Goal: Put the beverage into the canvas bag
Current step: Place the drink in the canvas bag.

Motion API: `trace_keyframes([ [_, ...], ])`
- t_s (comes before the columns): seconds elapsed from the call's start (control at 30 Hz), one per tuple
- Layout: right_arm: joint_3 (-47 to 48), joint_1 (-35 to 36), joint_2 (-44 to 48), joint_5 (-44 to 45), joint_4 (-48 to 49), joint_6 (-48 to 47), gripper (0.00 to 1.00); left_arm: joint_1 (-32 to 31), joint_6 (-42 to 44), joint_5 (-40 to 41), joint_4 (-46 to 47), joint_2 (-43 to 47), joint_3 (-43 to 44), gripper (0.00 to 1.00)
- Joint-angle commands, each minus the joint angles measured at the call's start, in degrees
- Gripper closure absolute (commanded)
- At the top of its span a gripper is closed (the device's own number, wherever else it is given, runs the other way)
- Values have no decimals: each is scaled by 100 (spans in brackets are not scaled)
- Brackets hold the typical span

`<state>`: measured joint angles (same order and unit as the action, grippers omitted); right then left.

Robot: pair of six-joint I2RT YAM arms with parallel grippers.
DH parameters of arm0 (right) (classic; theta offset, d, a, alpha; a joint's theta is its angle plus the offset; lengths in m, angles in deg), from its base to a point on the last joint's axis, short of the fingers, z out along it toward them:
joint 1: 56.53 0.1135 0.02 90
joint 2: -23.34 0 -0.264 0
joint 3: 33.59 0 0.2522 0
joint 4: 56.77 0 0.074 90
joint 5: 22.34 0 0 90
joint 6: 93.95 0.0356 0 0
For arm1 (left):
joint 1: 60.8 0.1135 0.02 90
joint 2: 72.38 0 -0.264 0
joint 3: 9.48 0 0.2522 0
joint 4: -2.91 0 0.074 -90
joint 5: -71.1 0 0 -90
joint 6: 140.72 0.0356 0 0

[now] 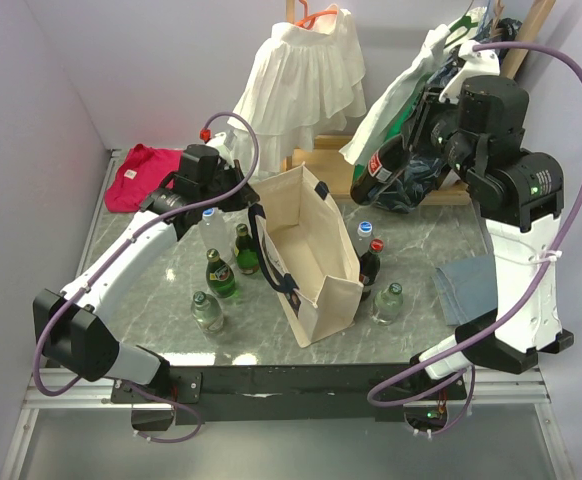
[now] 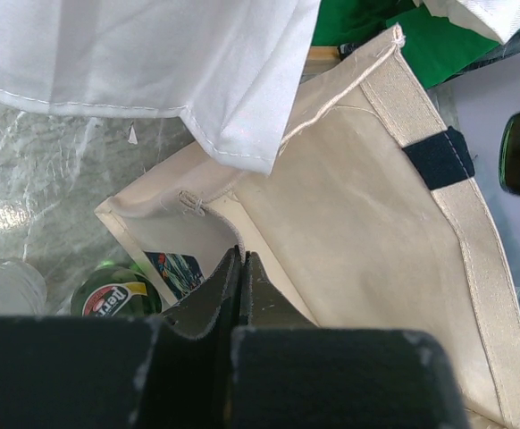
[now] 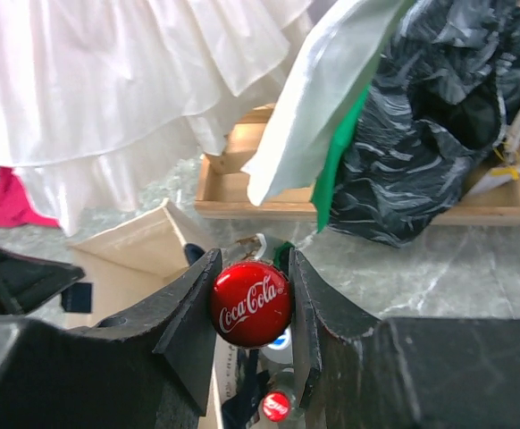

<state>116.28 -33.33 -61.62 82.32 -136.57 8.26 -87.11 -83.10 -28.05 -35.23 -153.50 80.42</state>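
Note:
The beverage is a dark Coca-Cola bottle (image 1: 379, 168) with a red cap (image 3: 251, 304). My right gripper (image 1: 418, 140) (image 3: 251, 299) is shut on its neck, holding it tilted in the air to the upper right of the canvas bag. The cream canvas bag (image 1: 311, 260) with navy handles stands open at mid-table. Its rim shows below the bottle in the right wrist view (image 3: 135, 250). My left gripper (image 1: 254, 207) (image 2: 240, 256) is shut on the bag's (image 2: 376, 241) left rim, with a thin edge of fabric pinched between its tips.
Green bottles (image 1: 219, 275) and clear ones (image 1: 208, 312) stand left of the bag. Other bottles (image 1: 371, 262) and a clear one (image 1: 388, 302) stand to its right. Behind are a white ruffled garment (image 1: 306, 80), a wooden tray (image 3: 242, 192), a black bag (image 3: 421, 134), a red cloth (image 1: 141, 175) and a blue-grey cloth (image 1: 466, 285).

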Motion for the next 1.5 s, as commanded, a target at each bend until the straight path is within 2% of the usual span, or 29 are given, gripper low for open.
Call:
trace_keyframes([
  [0.0, 539, -26, 455, -375, 1902, 229, 100, -50, 30, 36, -23, 158, -125, 99],
  [0.67, 574, -26, 517, -1052, 2675, 467, 100, -120, -23, 80, 48, 123, -152, 99],
  [1.07, 522, 62, 288, -1659, 2719, 643, 100, -182, -31, 176, -67, 114, -73, 99],
  [1.2, 451, 246, 253, -1659, 2763, 555, 100, -191, -40, 203, -76, 114, -73, 99],
  [1.47, 363, 1080, -2, -1035, 2658, 168, 100, -217, -40, 247, -102, 149, -82, 99],
])
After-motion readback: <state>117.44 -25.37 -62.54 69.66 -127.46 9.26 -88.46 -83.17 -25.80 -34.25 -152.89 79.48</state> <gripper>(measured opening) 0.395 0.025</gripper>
